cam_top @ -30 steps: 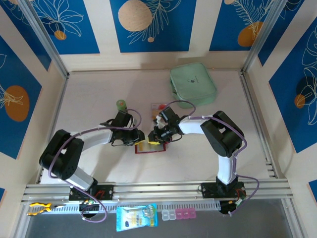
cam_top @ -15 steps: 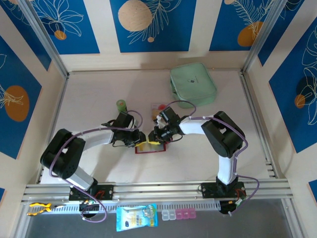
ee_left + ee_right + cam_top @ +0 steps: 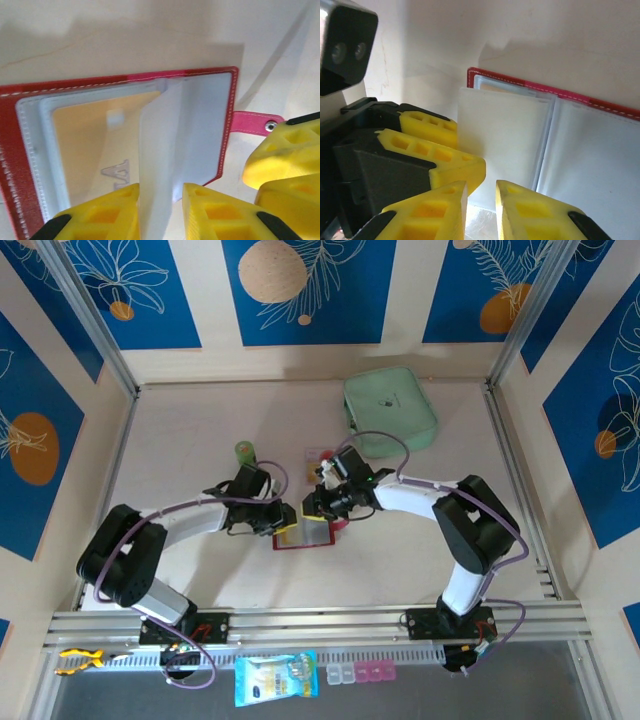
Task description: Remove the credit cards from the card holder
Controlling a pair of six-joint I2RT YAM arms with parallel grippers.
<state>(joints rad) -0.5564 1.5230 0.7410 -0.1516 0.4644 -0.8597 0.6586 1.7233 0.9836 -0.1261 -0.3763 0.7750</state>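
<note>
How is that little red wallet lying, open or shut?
Open. The card holder lies spread flat on the table, its clear sleeves exposed, one standing up between the fingers of the left gripper.

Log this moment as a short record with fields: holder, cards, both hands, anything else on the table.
card holder: open flat on the table, clear sleeves facing up
tan-orange card: inside a sleeve, not yet out
pinkish-red card: loose on the table beyond the holder
left hand: fingers either side of a raised sleeve page; grip unclear
right hand: fingers narrowly apart at that page's edge; grip unclear
mint-green pouch: far side of the table, apart from the holder
</note>
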